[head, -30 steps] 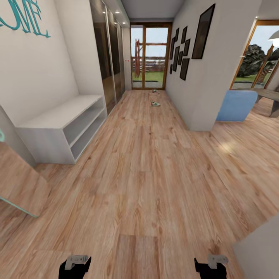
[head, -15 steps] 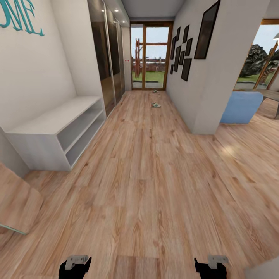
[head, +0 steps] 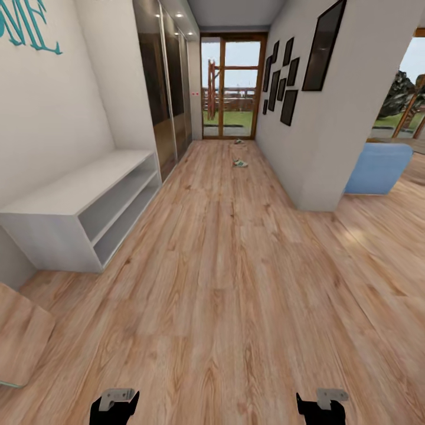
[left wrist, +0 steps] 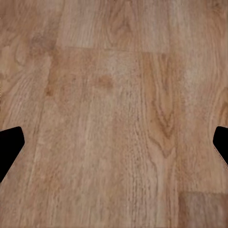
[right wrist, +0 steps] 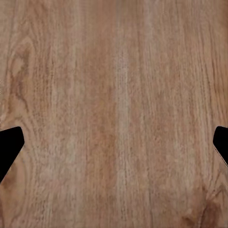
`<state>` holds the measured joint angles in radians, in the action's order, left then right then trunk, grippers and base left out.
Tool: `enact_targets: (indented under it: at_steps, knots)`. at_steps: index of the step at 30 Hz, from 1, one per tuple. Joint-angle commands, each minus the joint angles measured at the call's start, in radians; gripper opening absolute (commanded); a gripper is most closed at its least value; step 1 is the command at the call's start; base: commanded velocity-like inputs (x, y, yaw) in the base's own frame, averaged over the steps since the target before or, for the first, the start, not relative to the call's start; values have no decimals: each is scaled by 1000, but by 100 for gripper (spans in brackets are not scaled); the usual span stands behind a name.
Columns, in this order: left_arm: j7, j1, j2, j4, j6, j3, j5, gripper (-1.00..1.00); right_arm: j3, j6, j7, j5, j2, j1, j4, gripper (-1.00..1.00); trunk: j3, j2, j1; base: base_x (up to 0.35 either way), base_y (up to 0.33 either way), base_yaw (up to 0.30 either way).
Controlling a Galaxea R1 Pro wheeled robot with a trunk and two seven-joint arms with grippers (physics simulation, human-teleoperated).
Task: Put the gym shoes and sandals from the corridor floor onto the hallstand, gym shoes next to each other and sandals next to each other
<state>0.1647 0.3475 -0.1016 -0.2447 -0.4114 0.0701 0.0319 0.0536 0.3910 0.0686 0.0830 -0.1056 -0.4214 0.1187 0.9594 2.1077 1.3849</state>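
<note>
Head view along a wood-plank corridor floor (head: 224, 283), two small shoes (head: 239, 163) far off near the glass door (head: 230, 88), low white two-tier bench (head: 82, 206) at left, left gripper (left wrist: 114, 152) and right gripper (right wrist: 114, 152) both spread wide, empty, above bare planks.

Left gripper (head: 114, 407) low at my left side, pointing down, nothing between fingers. Right gripper (head: 321, 406) level with it at my right side, well apart from left, same downward pose. In left wrist view, left gripper (left wrist: 114, 145) spread wide, dark fingertips (left wrist: 9, 145) at frame edges. In right wrist view, right gripper (right wrist: 114, 145) likewise wide apart, fingertips (right wrist: 9, 145) at edges, holding nothing.
</note>
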Motion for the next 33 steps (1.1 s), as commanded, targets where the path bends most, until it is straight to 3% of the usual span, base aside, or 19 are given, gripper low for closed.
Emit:
enact_targets:
  at_steps: [1,24,33]
  knots:
    - [10,1,0,1,-1,7,3,100,6,3,2,9,0,0,-1,100,0,0,0,339,0,87]
    - [10,1,0,1,-1,8,3,100,6,3,2,9,0,0,-1,100,-31,0,0,339,0,109]
    - [10,1,0,1,-1,8,3,100,6,3,2,9,0,0,-1,100,-35,0,0,339,0,16]
